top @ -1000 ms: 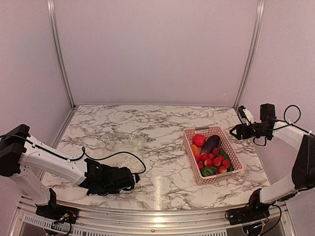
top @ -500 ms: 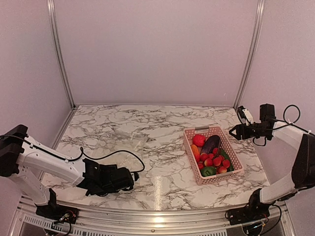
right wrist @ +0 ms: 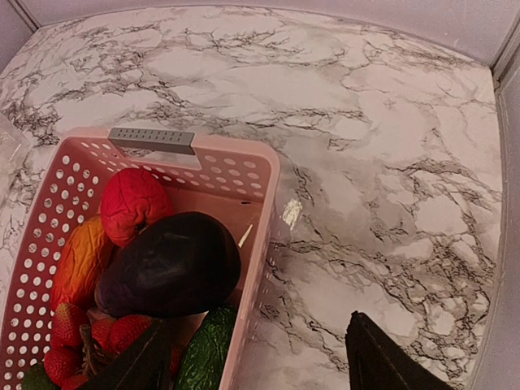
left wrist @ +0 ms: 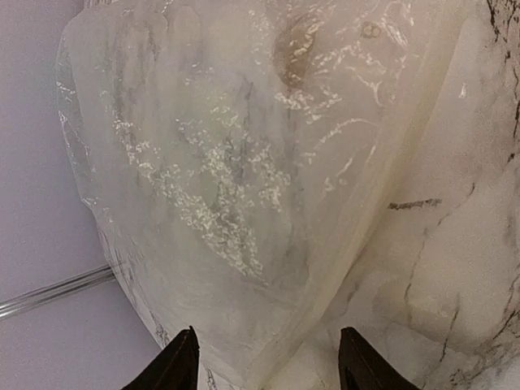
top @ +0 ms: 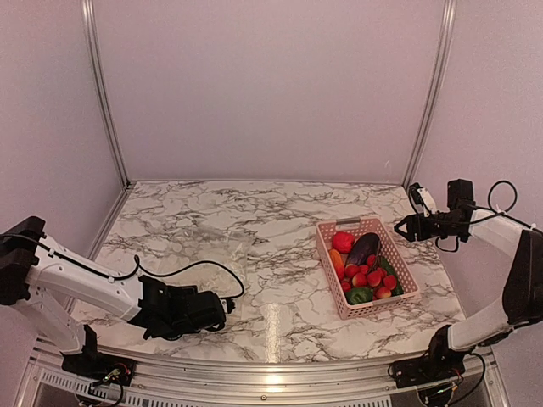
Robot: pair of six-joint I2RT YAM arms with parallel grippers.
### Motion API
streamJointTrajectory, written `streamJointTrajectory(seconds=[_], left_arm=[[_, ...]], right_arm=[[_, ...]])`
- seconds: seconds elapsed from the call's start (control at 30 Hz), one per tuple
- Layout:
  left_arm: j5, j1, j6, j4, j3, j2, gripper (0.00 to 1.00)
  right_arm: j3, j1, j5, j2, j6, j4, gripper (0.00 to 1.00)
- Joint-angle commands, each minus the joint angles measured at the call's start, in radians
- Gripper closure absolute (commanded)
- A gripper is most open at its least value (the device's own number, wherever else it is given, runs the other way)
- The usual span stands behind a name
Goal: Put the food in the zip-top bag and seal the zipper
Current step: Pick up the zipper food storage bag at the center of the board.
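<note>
The clear zip-top bag lies flat on the marble table, left of centre. In the left wrist view the bag fills most of the frame, and its near corner lies between my fingertips. Its zipper cannot be made out. My left gripper is open, low at that near edge. The food lies in a pink basket: red fruit, eggplant, carrot, berries, green pepper. My right gripper is open and empty, above the basket's far right corner.
The pink basket's right wall runs between my right fingers, and a grey tag sits on its far rim. Purple walls and metal posts close the table at the back and sides. A black cable loops over the bag's near side.
My left gripper has drawn back a little towards the near left, away from the bag. The right arm, the basket and the food have not moved.
</note>
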Motion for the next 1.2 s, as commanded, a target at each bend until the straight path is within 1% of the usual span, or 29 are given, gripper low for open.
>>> streamJointTrajectory(seconds=[0.0,0.23,0.37,0.57,0.6,0.63,0.7,0.8,0.87,0.97,1.03,1.07,1.13,1.17], left_arm=[[-0.076,0.000,-0.002,0.028,0.003,0.056,0.40],[-0.164,0.025,-0.016,0.077,0.008,0.127,0.44],[-0.212,0.039,-0.025,0.111,0.012,0.160,0.50],[-0.247,0.067,-0.041,0.147,0.036,0.169,0.74],[-0.246,0.071,-0.045,0.144,0.047,0.163,0.79],[-0.242,0.076,-0.046,0.140,0.063,0.158,0.87],[-0.217,0.084,-0.046,0.126,0.096,0.143,0.92],[-0.164,0.102,-0.073,0.073,0.185,0.138,1.00],[-0.120,0.113,-0.108,0.008,0.267,0.145,1.00],[-0.063,0.129,-0.187,-0.107,0.436,0.168,1.00],[0.004,0.144,-0.261,-0.159,0.567,0.184,1.00],[0.027,0.152,-0.303,-0.162,0.607,0.190,1.00],[0.059,0.164,-0.350,-0.129,0.653,0.202,1.00],[0.064,0.169,-0.369,-0.105,0.668,0.210,1.00]], right_arm=[[0.007,-0.005,-0.012,0.002,-0.006,-0.012,0.29],[0.012,-0.005,-0.015,0.016,-0.007,-0.012,0.29],[0.012,-0.005,-0.013,0.021,-0.008,-0.012,0.30],[0.014,-0.005,-0.009,0.027,-0.007,-0.012,0.30],[0.017,-0.005,-0.007,0.027,-0.009,-0.012,0.30],[0.025,-0.005,-0.008,0.026,-0.016,-0.019,0.31],[0.051,-0.005,-0.007,0.026,-0.030,-0.039,0.32],[0.123,-0.004,-0.031,0.034,-0.053,-0.094,0.34],[0.206,0.001,-0.067,0.055,-0.060,-0.155,0.36],[0.365,0.032,-0.127,0.096,-0.063,-0.285,0.37],[0.431,0.074,-0.164,0.113,-0.065,-0.331,0.38],[0.452,0.107,-0.169,0.117,-0.065,-0.341,0.38],[0.470,0.177,-0.173,0.120,-0.055,-0.332,0.38],[0.481,0.231,-0.168,0.122,-0.049,-0.323,0.38]])
